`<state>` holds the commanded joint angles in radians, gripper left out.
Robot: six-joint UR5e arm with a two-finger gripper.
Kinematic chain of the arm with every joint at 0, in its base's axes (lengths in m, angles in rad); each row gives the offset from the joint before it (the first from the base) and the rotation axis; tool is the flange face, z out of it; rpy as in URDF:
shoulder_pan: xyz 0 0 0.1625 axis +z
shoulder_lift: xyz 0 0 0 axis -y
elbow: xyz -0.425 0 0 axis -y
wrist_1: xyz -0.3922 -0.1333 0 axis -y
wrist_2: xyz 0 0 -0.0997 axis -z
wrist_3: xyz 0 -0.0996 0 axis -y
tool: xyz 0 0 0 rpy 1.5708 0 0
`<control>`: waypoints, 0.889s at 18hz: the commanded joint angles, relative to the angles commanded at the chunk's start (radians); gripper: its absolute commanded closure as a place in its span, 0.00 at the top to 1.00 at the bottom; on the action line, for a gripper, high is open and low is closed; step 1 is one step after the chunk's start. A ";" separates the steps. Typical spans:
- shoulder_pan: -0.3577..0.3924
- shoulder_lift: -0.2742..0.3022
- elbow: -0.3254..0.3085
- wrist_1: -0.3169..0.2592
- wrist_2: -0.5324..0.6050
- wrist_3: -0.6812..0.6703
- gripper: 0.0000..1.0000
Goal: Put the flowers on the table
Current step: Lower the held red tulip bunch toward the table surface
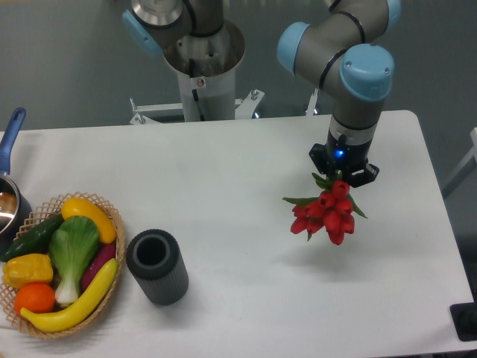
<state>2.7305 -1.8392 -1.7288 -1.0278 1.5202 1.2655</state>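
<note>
One hand (342, 176), black, with a blue light lit on its body, is seen pinching the green stems of one bunch of flowers (326, 215). The red heads are hung directly below the hand, tilted down and to the left, clear of the surface (246, 164); a faint shadow is cast on the white top beneath them.

Well to the left of the hand and nearer the camera, one dark ribbed cylinder (156, 266) is stood upright, its open top visible.

Just beside the cylinder, further left of the hand, one round woven basket (113, 294) is set. Held in it are counted: one yellow banana, one thicker, shorter yellow fruit, one green leafy vegetable (73, 253) with a white stalk, one dark green cucumber, one yellow pepper, one orange, and one purple item partly hidden.

At the far left edge, one pot with a blue handle (12, 134) is partly shown.

The surface is white, matte, with rounded corners. Behind it, a grey floor and one metal pedestal (205, 67) are seen.
</note>
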 joint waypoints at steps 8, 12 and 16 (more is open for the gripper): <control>-0.002 0.000 -0.014 0.000 0.002 -0.008 0.04; -0.003 -0.012 -0.052 0.008 0.000 -0.005 0.03; -0.025 -0.037 -0.052 0.009 -0.002 -0.008 0.04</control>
<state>2.7059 -1.8760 -1.7810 -1.0186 1.5186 1.2579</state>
